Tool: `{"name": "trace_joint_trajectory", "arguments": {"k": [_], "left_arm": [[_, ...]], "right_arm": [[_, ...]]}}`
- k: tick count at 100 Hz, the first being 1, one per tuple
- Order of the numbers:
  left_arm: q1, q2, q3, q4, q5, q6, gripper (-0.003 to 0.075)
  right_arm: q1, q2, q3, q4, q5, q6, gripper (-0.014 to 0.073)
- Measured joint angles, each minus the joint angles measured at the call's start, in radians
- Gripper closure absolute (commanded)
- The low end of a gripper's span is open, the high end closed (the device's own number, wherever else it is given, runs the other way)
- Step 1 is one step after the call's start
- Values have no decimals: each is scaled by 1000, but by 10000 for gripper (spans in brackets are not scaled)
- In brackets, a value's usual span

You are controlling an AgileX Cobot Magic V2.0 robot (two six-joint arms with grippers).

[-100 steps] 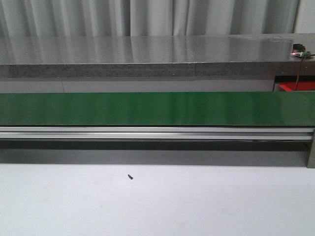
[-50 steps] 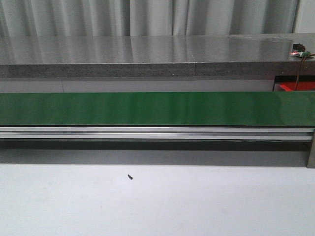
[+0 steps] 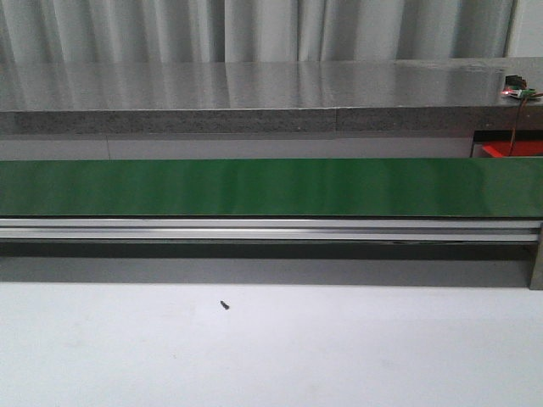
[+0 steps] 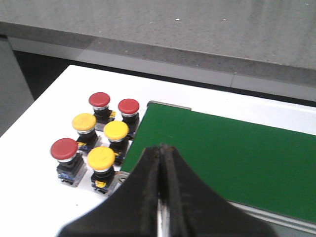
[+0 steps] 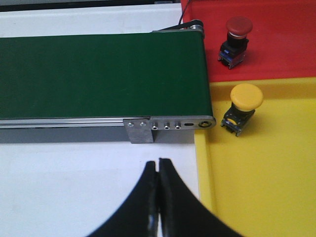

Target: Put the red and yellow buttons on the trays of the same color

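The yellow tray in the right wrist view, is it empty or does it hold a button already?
It holds one: a yellow button stands upright on the yellow tray near the conveyor belt end.

A conveyor belt [image 3: 271, 188] is running across the worktop [image 3: 271, 348] from side to side. Six buttons [image 4: 101, 133] are standing clustered on the worktop just off one belt end. Past the other end, two trays [image 5: 256, 148] are sitting side by side, one button [image 5: 236, 39] resting in each.
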State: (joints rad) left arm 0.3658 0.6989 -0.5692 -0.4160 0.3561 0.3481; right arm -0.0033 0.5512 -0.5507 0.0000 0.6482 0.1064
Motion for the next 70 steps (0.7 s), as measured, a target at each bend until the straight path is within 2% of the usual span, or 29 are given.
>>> {"name": "trace_joint_trajectory", "arguments": {"k": [25,38,43,50,57,58,67,70], "left_arm": [[55,167,-11,7,-124,-2,739],[101,279,-55,9,-98,-8,732],[119,329,-81,9,-75,-8,696],[140,400,-123,9,-41,-9,582],[150,465,-162,11,-16,-11,409],[150,471,-169,11,-12,-11,353],[152,547,-213,11,14,-11,158],[152,569,-233,11,26,-11,119]], "right_arm": [[0,0,0,0,0,0,715],[0,0,0,0,0,0,715],[0,0,0,0,0,0,715],[0,0,0,0,0,0,715],[0,0,0,0,0,0,715],[0,0,0,0,0,0,715],[0,0,0,0,0,0,715],[0,0,0,0,0,0,715]]}}
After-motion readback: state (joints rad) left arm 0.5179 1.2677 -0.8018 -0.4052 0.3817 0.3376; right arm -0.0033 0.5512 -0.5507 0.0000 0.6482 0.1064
